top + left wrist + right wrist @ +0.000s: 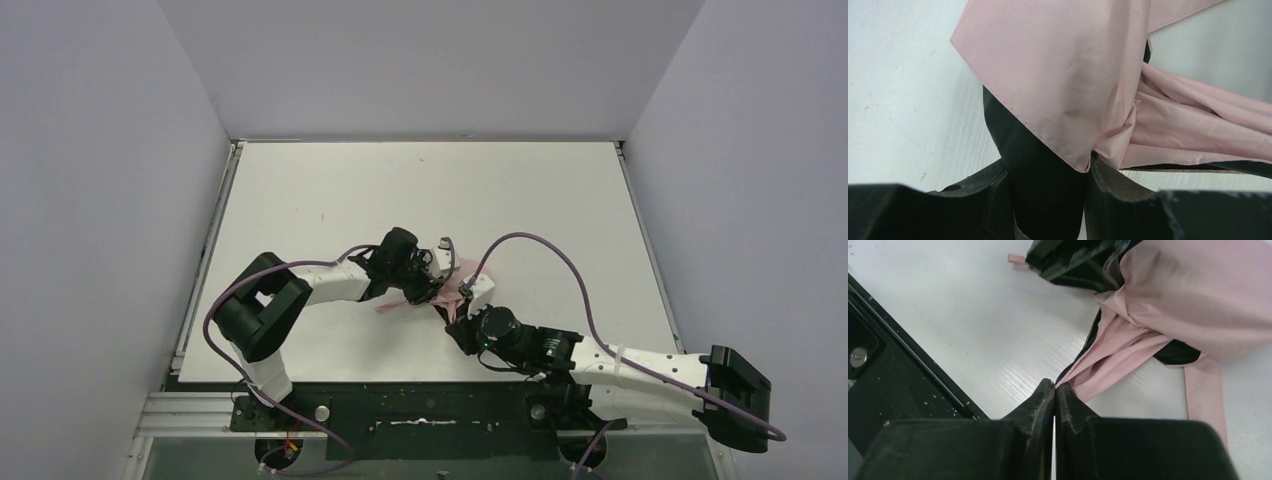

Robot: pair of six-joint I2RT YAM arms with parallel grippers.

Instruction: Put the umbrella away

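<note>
Find the umbrella [437, 293] collapsed in a loose bundle on the white desk [420, 190], just toward 6 o'clock from desk centre in the top view, pale pink canopy outermost, black lining exposed in the folds. Observe the left tool [1048, 175], reaching in from 9 o'clock, clamped on a black fold of the canopy with one finger on each side of the fabric. Observe the right tool [1054, 387] at 5 o'clock of the bundle, fingers pressed together, tips at the edge of the pink fabric; cannot tell of any cloth pinched between.
</note>
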